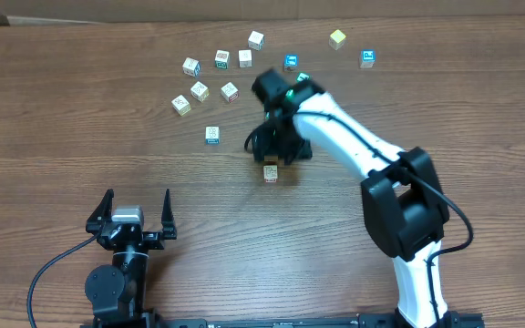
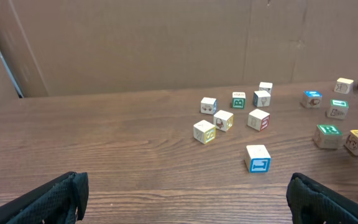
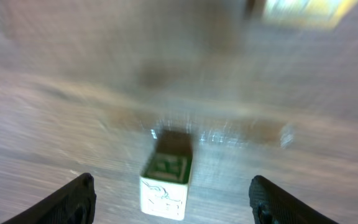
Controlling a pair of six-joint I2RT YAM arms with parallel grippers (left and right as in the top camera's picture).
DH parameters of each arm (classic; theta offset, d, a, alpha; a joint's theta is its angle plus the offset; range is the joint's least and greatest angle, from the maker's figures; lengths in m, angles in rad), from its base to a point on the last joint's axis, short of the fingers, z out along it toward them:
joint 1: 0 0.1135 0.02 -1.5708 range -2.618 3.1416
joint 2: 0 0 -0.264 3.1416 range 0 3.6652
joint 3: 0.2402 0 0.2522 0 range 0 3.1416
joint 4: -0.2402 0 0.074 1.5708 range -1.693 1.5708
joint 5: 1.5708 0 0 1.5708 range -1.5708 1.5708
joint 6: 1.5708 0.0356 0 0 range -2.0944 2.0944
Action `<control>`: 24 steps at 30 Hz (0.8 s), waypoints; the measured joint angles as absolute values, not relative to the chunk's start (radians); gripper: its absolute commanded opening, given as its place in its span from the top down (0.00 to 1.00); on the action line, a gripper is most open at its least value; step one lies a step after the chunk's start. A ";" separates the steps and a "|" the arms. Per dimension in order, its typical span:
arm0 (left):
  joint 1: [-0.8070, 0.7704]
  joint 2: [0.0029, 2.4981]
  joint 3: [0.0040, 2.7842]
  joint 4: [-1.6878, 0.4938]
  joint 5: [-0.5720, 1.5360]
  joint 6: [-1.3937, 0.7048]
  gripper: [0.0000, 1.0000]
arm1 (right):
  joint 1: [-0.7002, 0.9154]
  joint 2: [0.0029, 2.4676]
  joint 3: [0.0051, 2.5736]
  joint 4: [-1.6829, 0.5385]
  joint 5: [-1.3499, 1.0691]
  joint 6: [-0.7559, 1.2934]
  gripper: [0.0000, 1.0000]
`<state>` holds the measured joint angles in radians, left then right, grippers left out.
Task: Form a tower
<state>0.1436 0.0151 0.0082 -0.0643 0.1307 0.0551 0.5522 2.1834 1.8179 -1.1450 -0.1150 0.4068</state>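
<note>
Tower [image 3: 165, 183] upright, long axis vertical

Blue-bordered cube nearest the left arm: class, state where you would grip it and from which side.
Grip two opposite flat side faces of the cube, coming down from above. It sits flat, apart from the other cubes, leaving room on either side.

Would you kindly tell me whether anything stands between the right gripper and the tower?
Nothing visible does. In the blurred right wrist view, the tower stands alone between the spread fingers of the right gripper, with only bare table on either side.
</note>
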 measured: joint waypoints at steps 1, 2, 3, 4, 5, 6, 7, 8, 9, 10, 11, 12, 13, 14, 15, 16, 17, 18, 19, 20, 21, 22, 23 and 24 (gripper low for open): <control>0.144 0.015 0.008 -0.064 0.131 0.055 0.00 | 0.530 2.183 1.872 -1.145 -0.115 0.403 0.24; 0.144 0.015 0.008 -0.064 0.131 0.055 0.00 | 0.512 2.183 1.909 -1.139 -0.113 0.400 0.23; 0.144 0.015 0.008 -0.064 0.131 0.055 0.00 | 0.498 2.183 1.934 -1.134 -0.108 0.397 0.23; 0.144 0.015 0.008 -0.064 0.131 0.055 0.00 | 0.480 2.182 1.954 -1.119 -0.099 0.394 0.23; 0.144 0.015 0.008 -0.064 0.131 0.055 0.01 | 0.464 2.181 1.962 -1.103 -0.091 0.393 0.23; 0.144 0.015 0.008 -0.064 0.131 0.055 0.01 | 0.451 2.181 1.963 -1.091 -0.082 0.389 0.23; 0.144 0.015 0.008 -0.064 0.131 0.055 0.01 | 0.438 2.181 1.961 -1.074 -0.073 0.383 0.23; 0.144 0.015 0.008 -0.064 0.131 0.055 0.00 | 0.424 2.181 1.954 -1.050 -0.068 0.369 0.23; 0.144 0.015 0.008 -0.064 0.131 0.055 0.00 | 0.416 2.181 1.950 -1.034 -0.063 0.358 0.23; 0.144 0.015 0.008 -0.064 0.131 0.055 0.00 | 0.412 2.181 1.942 -1.013 -0.060 0.345 0.23; 0.144 0.015 0.008 -0.064 0.131 0.055 0.00 | 0.412 2.181 1.936 -1.002 -0.057 0.335 0.26; 0.144 0.015 0.008 -0.064 0.131 0.055 0.00 | 0.412 2.181 1.925 -0.987 -0.055 0.326 0.29; 0.144 0.015 0.008 -0.064 0.131 0.055 0.00 | 0.414 2.181 1.908 -0.971 -0.049 0.317 0.34; 0.144 0.015 0.008 -0.064 0.131 0.055 0.01 | 0.415 2.181 1.896 -0.958 -0.047 0.313 0.36; 0.144 0.015 0.008 -0.064 0.131 0.055 0.01 | 0.418 2.181 1.878 -0.941 -0.044 0.304 0.38; 0.144 0.015 0.008 -0.064 0.131 0.055 0.00 | 0.419 2.181 1.866 -0.930 -0.044 0.302 0.40; 0.144 0.015 0.008 -0.064 0.131 0.055 0.00 | 0.419 2.181 1.850 -0.912 -0.042 0.298 0.44; 0.144 0.015 0.008 -0.064 0.131 0.055 0.00 | 0.419 2.181 1.834 -0.895 -0.038 0.292 0.45; 0.144 0.015 0.008 -0.064 0.131 0.055 0.00 | 0.419 2.181 1.826 -0.887 -0.036 0.294 0.46; 0.144 0.015 0.008 -0.064 0.131 0.055 0.00 | 0.419 2.181 1.814 -0.869 -0.029 0.291 0.47; 0.144 0.015 0.008 -0.064 0.131 0.055 0.00 | 0.419 2.181 1.794 -0.842 -0.010 0.287 0.47; 0.144 0.015 0.008 -0.064 0.131 0.055 0.00 | 0.419 2.181 1.775 -0.813 0.002 0.288 0.47; 0.144 0.015 0.008 -0.064 0.131 0.055 0.00 | 0.419 2.181 1.757 -0.783 0.014 0.287 0.47; 0.144 0.015 0.008 -0.064 0.131 0.055 0.00 | 0.419 2.181 1.740 -0.763 0.020 0.287 0.46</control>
